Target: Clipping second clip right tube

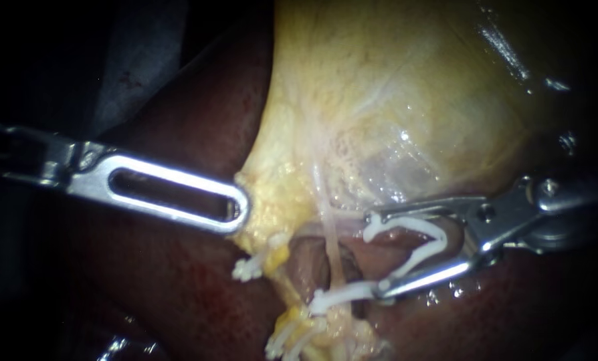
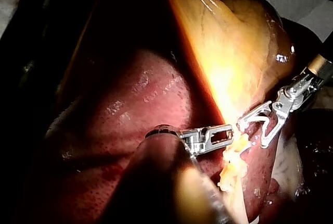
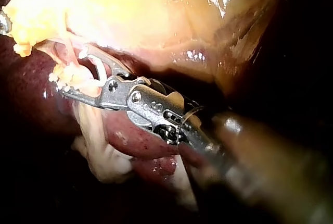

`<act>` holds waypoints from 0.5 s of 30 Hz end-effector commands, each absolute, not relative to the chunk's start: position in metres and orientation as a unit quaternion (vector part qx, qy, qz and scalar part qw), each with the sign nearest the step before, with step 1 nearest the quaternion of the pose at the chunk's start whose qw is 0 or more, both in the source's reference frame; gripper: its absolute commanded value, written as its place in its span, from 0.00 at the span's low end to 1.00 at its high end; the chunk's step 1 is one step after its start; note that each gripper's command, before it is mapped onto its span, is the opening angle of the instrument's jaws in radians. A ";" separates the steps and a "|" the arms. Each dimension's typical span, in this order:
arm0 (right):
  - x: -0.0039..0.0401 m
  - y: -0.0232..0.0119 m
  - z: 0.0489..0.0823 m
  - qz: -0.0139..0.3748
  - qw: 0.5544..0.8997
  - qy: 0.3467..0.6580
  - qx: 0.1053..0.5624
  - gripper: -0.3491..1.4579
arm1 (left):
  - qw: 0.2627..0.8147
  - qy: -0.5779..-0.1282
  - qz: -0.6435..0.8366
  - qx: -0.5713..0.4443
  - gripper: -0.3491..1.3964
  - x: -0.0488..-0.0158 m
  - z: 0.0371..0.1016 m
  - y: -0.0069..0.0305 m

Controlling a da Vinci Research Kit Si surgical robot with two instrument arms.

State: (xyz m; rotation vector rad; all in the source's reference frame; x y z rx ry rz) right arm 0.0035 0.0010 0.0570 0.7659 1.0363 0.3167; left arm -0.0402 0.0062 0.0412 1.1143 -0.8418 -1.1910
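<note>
The dark red liver (image 1: 178,281) fills the background, and the pale yellow gallbladder (image 1: 392,87) hangs over it, pulled taut. Our left instrument (image 1: 242,207) has its slotted jaws together on the gallbladder's lower fringe. The tip's in plain view at the edge of the fat, so that pinch is clear to see.

Our right instrument (image 1: 377,254) is clearly the one nearer the job. Its jaws stand wide, cradling an open white clip (image 1: 433,235) from both sides, with the mouth facing forward.

The right tube (image 1: 330,244) is a thin pale strand just ahead of those jaw tips, not between them yet. Its long axis runs crosswise to the jaws, which is what we want. A placed clip (image 1: 342,294) already sits across the tube, right off the lower jaw tip.

We reckon the next move is a short push straight ahead, so the tube slides into the clip's mouth beside that one.
</note>
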 end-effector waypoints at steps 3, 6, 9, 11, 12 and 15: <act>0.0039 0.0003 0.0579 0.143 0.788 0.480 0.359 0.51 | 0.608 -0.364 -0.516 0.482 0.00 -0.0403 0.0411 0.0061; 0.0042 -0.0003 0.0586 0.146 0.788 0.478 0.361 0.51 | 0.608 -0.364 -0.516 0.482 0.00 -0.0403 0.0410 0.0061; 0.0045 -0.0008 0.0593 0.145 0.788 0.477 0.362 0.51 | 0.607 -0.365 -0.516 0.482 0.00 -0.0404 0.0409 0.0060; 0.0048 -0.0011 0.0597 0.146 0.788 0.476 0.363 0.51 | 0.607 -0.365 -0.516 0.482 0.00 -0.0404 0.0408 0.0060; 0.0050 -0.0012 0.0598 0.145 0.788 0.476 0.363 0.51 | 0.607 -0.365 -0.516 0.482 0.00 -0.0404 0.0408 0.0060; 0.0056 -0.0014 0.0603 0.146 0.788 0.474 0.365 0.51 | 0.606 -0.365 -0.516 0.482 0.00 -0.0404 0.0407 0.0059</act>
